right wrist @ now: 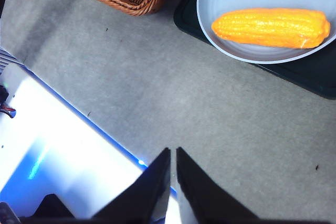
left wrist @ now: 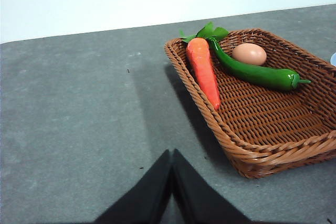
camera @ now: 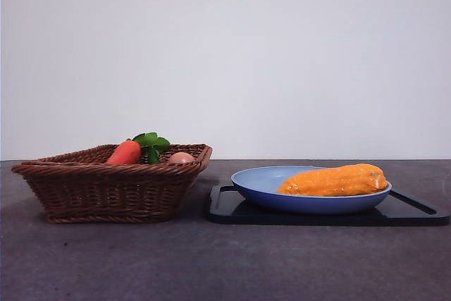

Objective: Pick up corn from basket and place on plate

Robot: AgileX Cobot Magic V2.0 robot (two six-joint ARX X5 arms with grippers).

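Basket has no corn now; corn sits on plate, both tools closed, empty, so just stay clear.

Carrot, green pepper, egg; black tray on grey table.

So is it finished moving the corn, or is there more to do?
It looks finished. The corn lies on the plate, which sits on a black tray. The basket holds only a carrot, a green pepper and an egg. Both grippers, left and right, are shut, empty and away from the corn. Nothing seems left.
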